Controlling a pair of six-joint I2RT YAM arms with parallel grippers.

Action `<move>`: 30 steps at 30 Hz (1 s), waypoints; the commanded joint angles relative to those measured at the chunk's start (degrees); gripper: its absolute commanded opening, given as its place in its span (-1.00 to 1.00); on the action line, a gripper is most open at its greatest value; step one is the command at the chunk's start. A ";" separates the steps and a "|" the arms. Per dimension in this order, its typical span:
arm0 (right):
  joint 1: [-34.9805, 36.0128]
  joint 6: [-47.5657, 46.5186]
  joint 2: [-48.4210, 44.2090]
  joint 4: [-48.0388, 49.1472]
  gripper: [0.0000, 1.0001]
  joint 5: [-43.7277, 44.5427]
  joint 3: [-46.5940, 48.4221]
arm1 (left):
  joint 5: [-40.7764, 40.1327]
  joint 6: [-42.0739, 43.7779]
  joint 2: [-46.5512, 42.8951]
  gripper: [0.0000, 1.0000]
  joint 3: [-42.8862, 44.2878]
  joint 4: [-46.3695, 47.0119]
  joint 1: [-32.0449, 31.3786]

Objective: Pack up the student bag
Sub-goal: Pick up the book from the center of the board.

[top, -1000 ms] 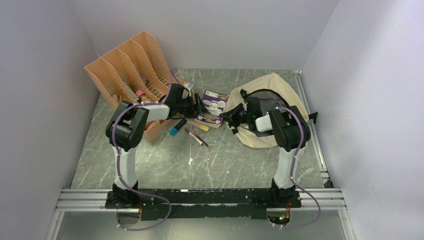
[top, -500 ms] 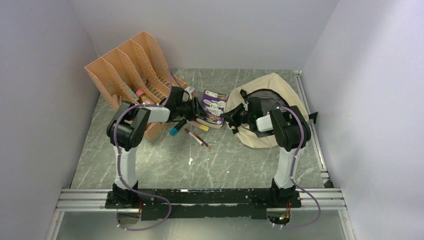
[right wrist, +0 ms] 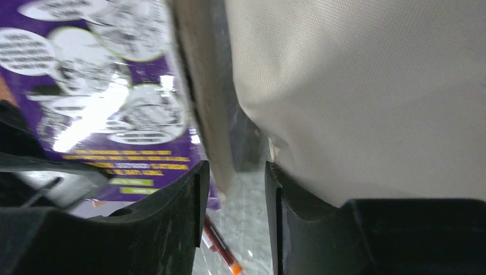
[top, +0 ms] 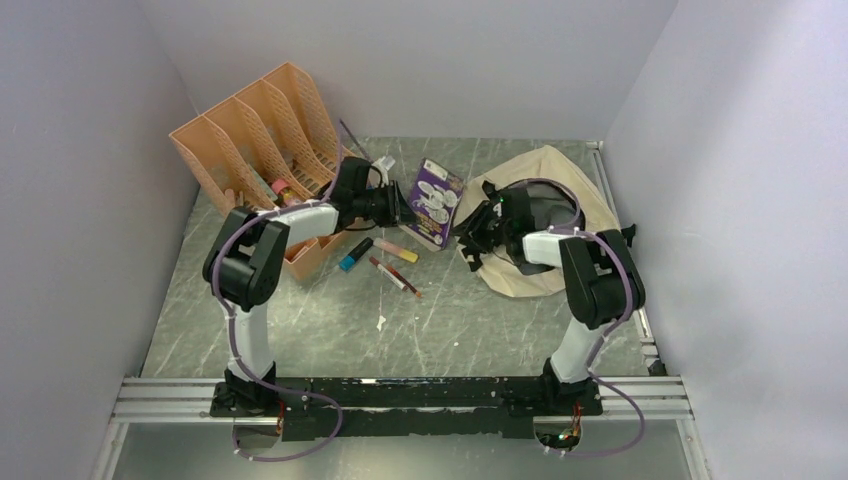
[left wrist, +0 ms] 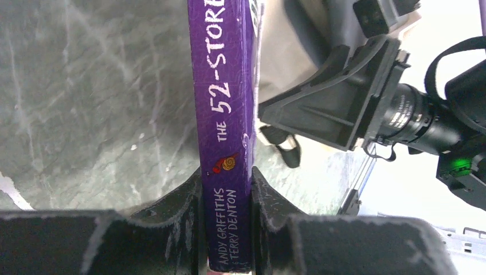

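your left gripper (left wrist: pixel 226 179) pinches the purple book (left wrist: pixel 223 86) by the spine just left of the student bag (top: pixel 560 172), lying back right on the table (top: pixel 300 320); your right gripper (right wrist: pixel 232 172) straddles its rim, grip impossible to tell

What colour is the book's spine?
The spine is purple with white lettering; left wrist view.

Purple book (left wrist: pixel 224 143) spine, white lettering "THE 52-STORE", title cut off at frame edge, authors "ANDY GRIFFITHS" and "TERRY DENTON" in white beneath, cover print in right wrist view too blurred to read
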 commanded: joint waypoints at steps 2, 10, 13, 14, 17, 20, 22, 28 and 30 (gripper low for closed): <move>-0.54 -8.27 -7.57 -9.85 -0.04 4.13 0.56 | 0.98 4.40 -7.86 -0.90 4.55 -1.19 0.47; -0.54 -15.94 -20.00 -10.52 0.26 2.04 0.55 | -2.74 16.76 -18.04 -0.90 3.22 -6.63 0.77; -0.96 -18.76 -24.25 -11.91 0.31 3.50 2.34 | -4.83 24.66 -21.90 -0.90 4.44 -11.38 0.86; -1.11 -19.80 -25.86 -12.05 0.36 4.20 2.98 | -5.29 27.18 -23.01 -0.90 5.40 -13.10 0.86; -1.28 -22.49 -30.86 -10.58 0.51 5.03 4.46 | -6.51 34.34 -26.02 -0.90 8.02 -16.86 0.86; -1.34 -25.36 -35.39 -6.83 0.54 2.56 5.34 | -5.09 44.12 -29.16 -0.90 7.04 -16.44 0.86; -1.34 -26.98 -38.48 -3.32 0.54 0.66 5.24 | -2.51 50.31 -31.32 -0.90 5.39 -16.35 0.86; -1.17 -33.84 -49.06 19.47 0.55 -2.37 -4.31 | 8.00 60.81 -34.57 -0.90 -1.21 -12.46 0.85; -1.04 -39.90 -50.54 21.48 0.55 -7.15 -5.53 | 8.62 62.15 -36.42 -0.90 -4.18 -9.38 0.86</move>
